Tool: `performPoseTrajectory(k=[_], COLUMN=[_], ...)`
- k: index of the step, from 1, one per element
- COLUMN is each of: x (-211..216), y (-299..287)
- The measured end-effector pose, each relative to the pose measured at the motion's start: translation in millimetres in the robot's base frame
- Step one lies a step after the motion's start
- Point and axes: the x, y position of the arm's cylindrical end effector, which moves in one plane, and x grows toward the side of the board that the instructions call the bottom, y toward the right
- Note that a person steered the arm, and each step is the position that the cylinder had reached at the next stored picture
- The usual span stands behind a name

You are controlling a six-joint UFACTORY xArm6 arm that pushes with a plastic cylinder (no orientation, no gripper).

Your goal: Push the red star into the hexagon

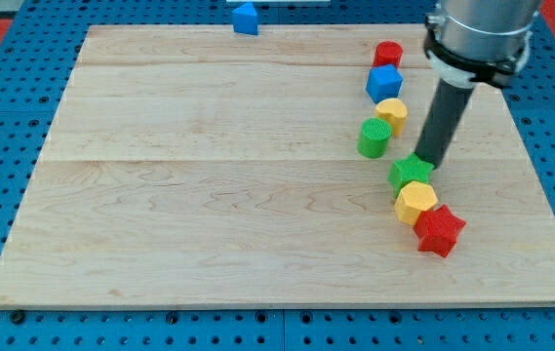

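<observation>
The red star (440, 231) lies at the view's lower right, touching the lower right side of the yellow hexagon (416, 202). A green star-shaped block (412, 174) sits just above the hexagon, touching it. My tip (429, 161) stands at the upper right edge of the green star, above the hexagon and well above the red star.
A green cylinder (374, 137), a yellow rounded block (391, 112), a blue cube (384, 83) and a red block (387, 54) run up the view's right side. A blue block (246, 18) sits at the board's top edge. The wooden board (209, 195) rests on blue pegboard.
</observation>
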Motion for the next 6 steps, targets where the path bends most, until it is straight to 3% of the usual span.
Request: performPoseTrajectory(k=[1,4,5,6], x=[21.4,28.2,76.7,77.1], y=[0.0,12.5,29.8,8.4])
